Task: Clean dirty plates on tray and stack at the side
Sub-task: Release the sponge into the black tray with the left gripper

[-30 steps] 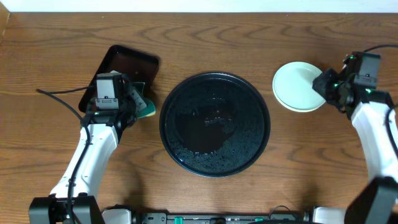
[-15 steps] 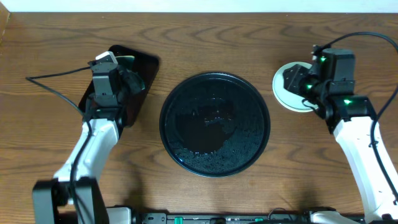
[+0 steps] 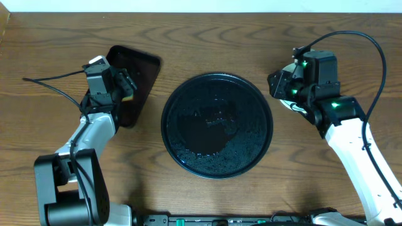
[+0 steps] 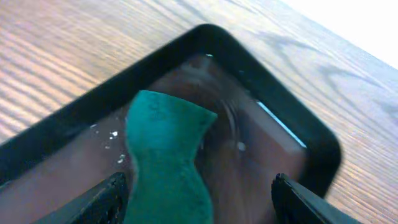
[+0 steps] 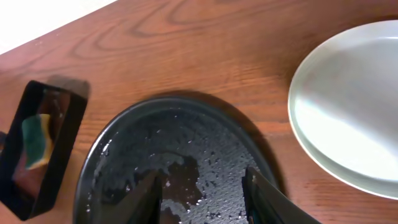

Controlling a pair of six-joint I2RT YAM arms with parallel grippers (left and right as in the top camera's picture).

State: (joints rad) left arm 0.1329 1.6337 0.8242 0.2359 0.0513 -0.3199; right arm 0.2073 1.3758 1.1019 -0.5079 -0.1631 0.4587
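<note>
The round black tray sits wet in the middle of the table with no plate on it; it also fills the lower right wrist view. Pale plates lie stacked on the wood to its right, mostly hidden under my right arm in the overhead view. My right gripper hangs open over the tray's right edge with nothing between its fingers. My left gripper is open over the small rectangular tray, and a green sponge lies loose between its fingers.
The rectangular dark tray stands at the back left, with my left gripper above it. In the right wrist view the sponge shows inside it. A black cable trails left of the left arm.
My left gripper swung over the rectangular tray and opened, letting the sponge go. My right arm moved left from beside the plate stack, now over it and reaching the round tray's edge.
</note>
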